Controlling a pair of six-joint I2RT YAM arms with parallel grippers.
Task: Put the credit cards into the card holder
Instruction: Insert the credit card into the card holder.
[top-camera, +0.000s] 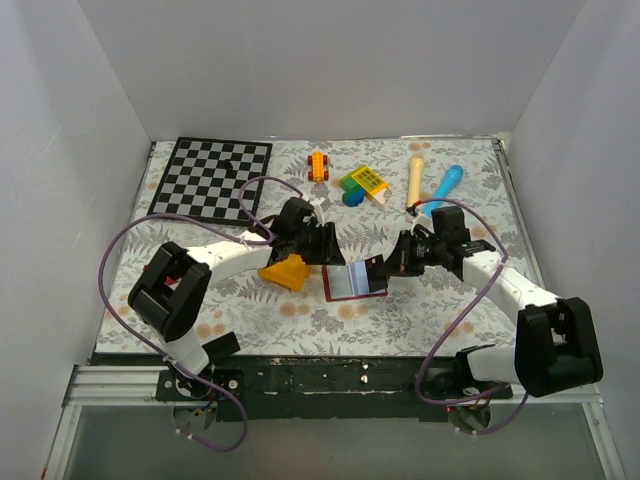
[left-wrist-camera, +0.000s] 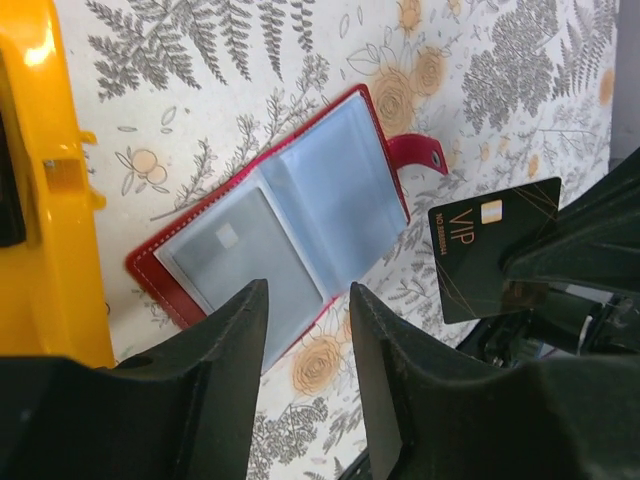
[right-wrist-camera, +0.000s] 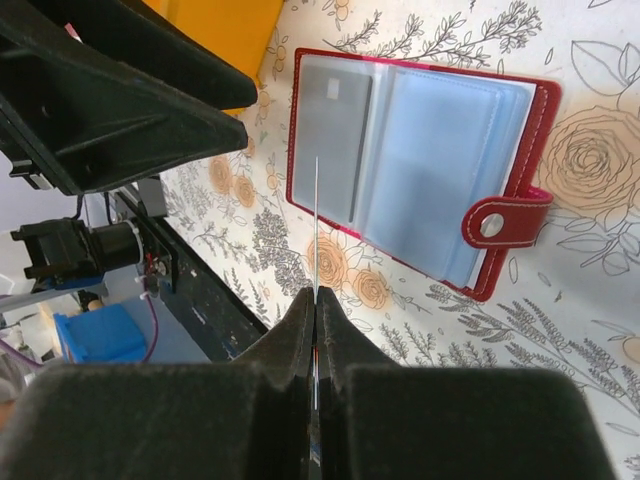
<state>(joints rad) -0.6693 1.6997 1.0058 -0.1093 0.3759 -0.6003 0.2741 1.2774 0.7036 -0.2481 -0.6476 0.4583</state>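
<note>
Credit card (left-wrist-camera: 490, 250) clamped in right jaws; left jaws apart beside card holder (left-wrist-camera: 300, 200)

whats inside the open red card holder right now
In the card holder: pale blue pockets, a card showing through one side's plastic; the other side looks empty. Pockets stacked underneath are covered.
</note>
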